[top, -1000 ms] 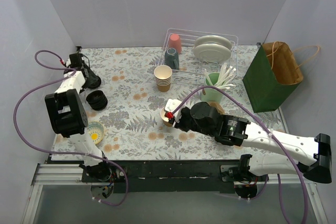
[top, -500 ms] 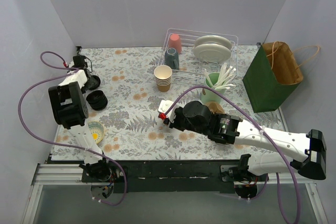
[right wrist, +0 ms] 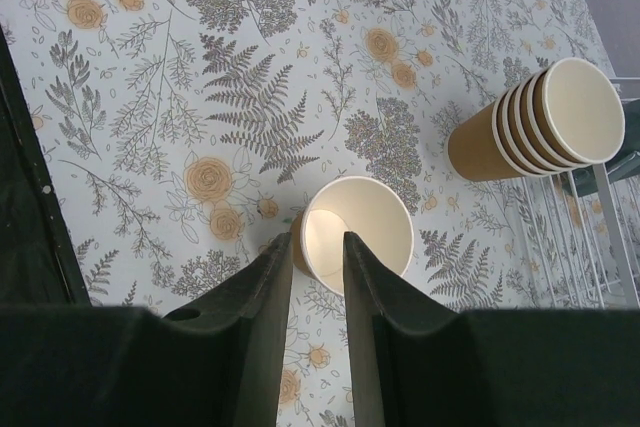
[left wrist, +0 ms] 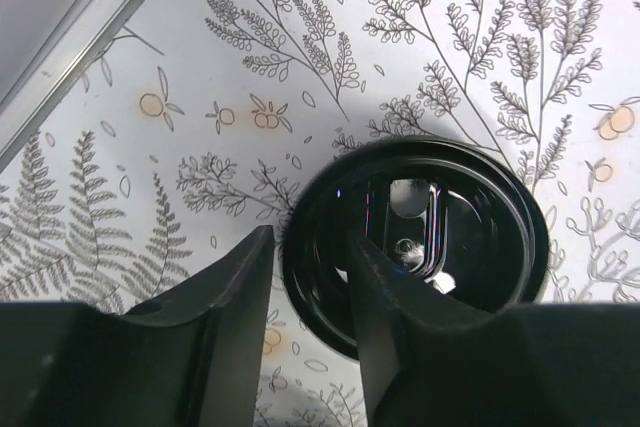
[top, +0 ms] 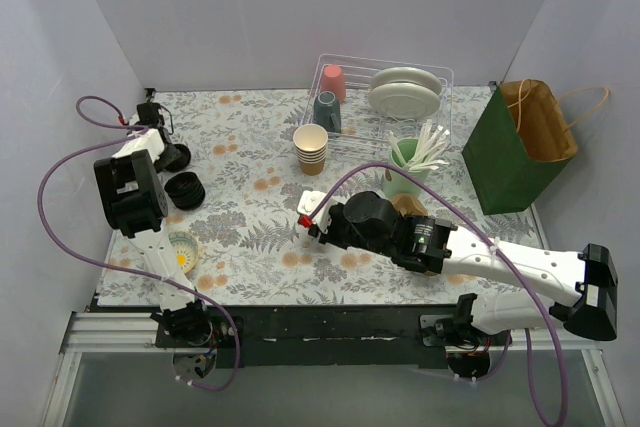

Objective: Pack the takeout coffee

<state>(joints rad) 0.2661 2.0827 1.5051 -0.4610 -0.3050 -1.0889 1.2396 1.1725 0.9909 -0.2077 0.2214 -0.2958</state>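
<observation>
Right gripper (right wrist: 317, 240) is held well above a lidless kraft-paper cup (right wrist: 368, 215), fingers slightly apart, with cup interior showing in the gap.

Seen from the right wrist, the cup stands upright at lower centre on the floral table cover (right wrist: 150, 97), well apart from a stack of empty paper cups (right wrist: 535, 122) at upper right. Left gripper (left wrist: 308, 237), at the upper left of the overhead view, has a finger on each side of the rim of a black plastic lid (left wrist: 450, 237) lying on the table; whether it pinches the rim cannot be told. A squat black round piece (top: 185, 190) sits just below it. A green paper bag (top: 505, 162) stands open at the right edge.
</observation>
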